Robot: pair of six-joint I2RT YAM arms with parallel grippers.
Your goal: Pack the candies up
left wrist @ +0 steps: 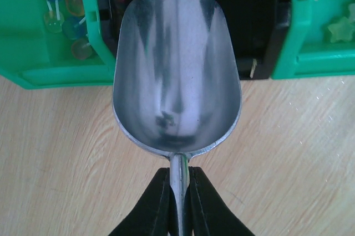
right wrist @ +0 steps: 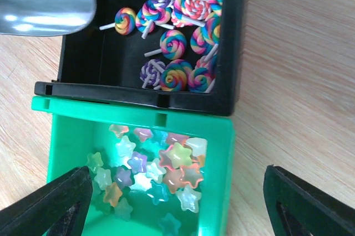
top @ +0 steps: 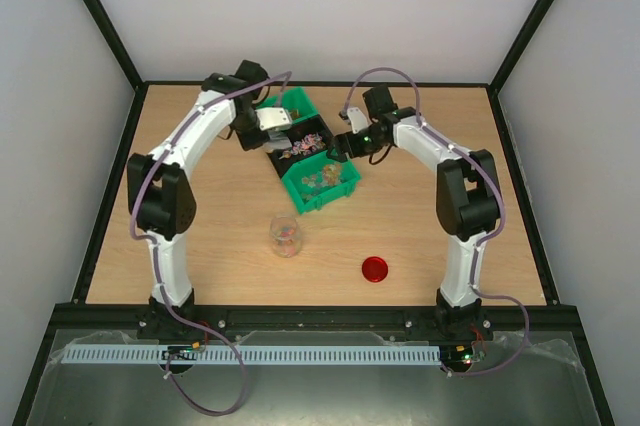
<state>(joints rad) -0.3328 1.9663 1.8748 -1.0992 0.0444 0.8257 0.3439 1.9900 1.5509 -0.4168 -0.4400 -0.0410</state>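
Observation:
Star-shaped candies (right wrist: 166,169) in pale mixed colours lie in a green bin (right wrist: 219,153); swirl lollipop candies (right wrist: 183,42) fill the black bin (right wrist: 236,53) beside it. My right gripper (right wrist: 177,205) hangs open over the star bin, one finger over its left side and the other finger (right wrist: 310,203) above the wood to its right. My left gripper (left wrist: 178,178) is shut on the handle of an empty metal scoop (left wrist: 177,70), whose lip reaches the black bin (left wrist: 260,25). A small clear jar (top: 285,237) holding some candies stands nearer the arms.
A third green bin (left wrist: 50,53) with translucent lollipops sits on the other side of the black one. The three bins stand in a row at the table's back middle (top: 305,146). A red round lid (top: 375,269) lies on the wood to the right of the jar.

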